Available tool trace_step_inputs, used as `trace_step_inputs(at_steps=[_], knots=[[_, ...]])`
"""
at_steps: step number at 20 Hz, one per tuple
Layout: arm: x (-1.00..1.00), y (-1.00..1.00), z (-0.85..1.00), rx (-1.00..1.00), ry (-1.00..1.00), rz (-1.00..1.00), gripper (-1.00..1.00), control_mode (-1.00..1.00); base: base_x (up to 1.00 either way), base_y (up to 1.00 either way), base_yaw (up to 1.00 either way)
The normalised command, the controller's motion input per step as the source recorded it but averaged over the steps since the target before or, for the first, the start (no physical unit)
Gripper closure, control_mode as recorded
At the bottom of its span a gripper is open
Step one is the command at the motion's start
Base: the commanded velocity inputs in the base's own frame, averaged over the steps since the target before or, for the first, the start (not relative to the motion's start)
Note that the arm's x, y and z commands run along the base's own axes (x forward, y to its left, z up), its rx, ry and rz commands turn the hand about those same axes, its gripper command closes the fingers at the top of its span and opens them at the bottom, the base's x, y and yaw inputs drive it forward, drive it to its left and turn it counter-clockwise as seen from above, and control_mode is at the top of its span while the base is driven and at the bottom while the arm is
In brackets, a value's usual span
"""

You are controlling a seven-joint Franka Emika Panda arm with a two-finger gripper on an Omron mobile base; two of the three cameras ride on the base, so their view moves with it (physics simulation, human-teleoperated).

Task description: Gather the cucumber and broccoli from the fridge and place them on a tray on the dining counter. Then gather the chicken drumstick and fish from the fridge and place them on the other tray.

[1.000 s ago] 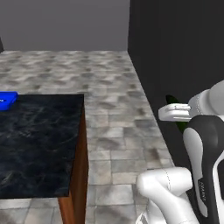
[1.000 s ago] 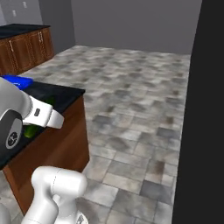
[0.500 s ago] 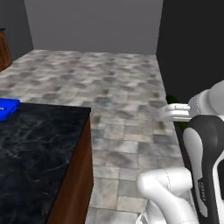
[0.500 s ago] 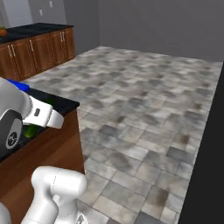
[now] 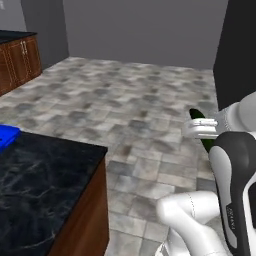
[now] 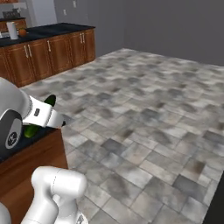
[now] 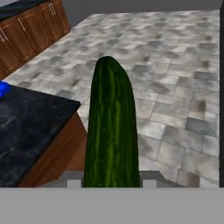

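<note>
The gripper [image 7: 111, 183] was pinching the cucumber [image 7: 112, 131], its jaws pressed on the sides near the middle so that the dark green length lay crosswise to the hand, rounded tip up. In the left base view the cucumber [image 5: 202, 127] showed as a dark tip above and a slanted end below the pale hand, held in the air over the tiled floor [image 5: 140, 100]. In the right base view the cucumber [image 6: 38, 117] crossed behind the white wrist, its tip pointing up and its other end low beside the counter's edge.

The counter [image 5: 40, 185] lay to the arm's left, black with grey marbling, its brown wooden side [image 5: 85, 225] facing the floor. The cucumber was off the counter, near its corner but not above it, as far as the hand view could show. A blue thing [image 5: 7, 137], probably a tray, sat on the counter at the far left edge, mostly cut off. Brown cabinets [image 6: 48, 54] with a dark top ran along the far wall.
</note>
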Motion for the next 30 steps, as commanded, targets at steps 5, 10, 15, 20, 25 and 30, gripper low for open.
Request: trace_step_inputs(at_steps=[5, 10, 15, 20, 25, 30], knots=[[0.0, 0.0, 0.0, 0.0, 0.0, 0.0, 1.0, 1.0, 0.83, -0.62, 0.32], [0.0, 0.0, 0.0, 0.0, 0.0, 0.0, 1.0, 1.0, 0.83, -0.6, 0.32], [0.0, 0.0, 0.0, 0.0, 0.0, 0.0, 1.0, 1.0, 0.8, -0.57, 0.34], [0.0, 0.0, 0.0, 0.0, 0.0, 0.0, 1.0, 1.0, 0.64, -0.5, 0.38], [0.0, 0.0, 0.0, 0.0, 0.0, 0.0, 1.0, 1.0, 0.55, -0.51, 0.39], [0.0, 0.0, 0.0, 0.0, 0.0, 0.0, 1.0, 1.0, 0.54, -0.52, 0.39]])
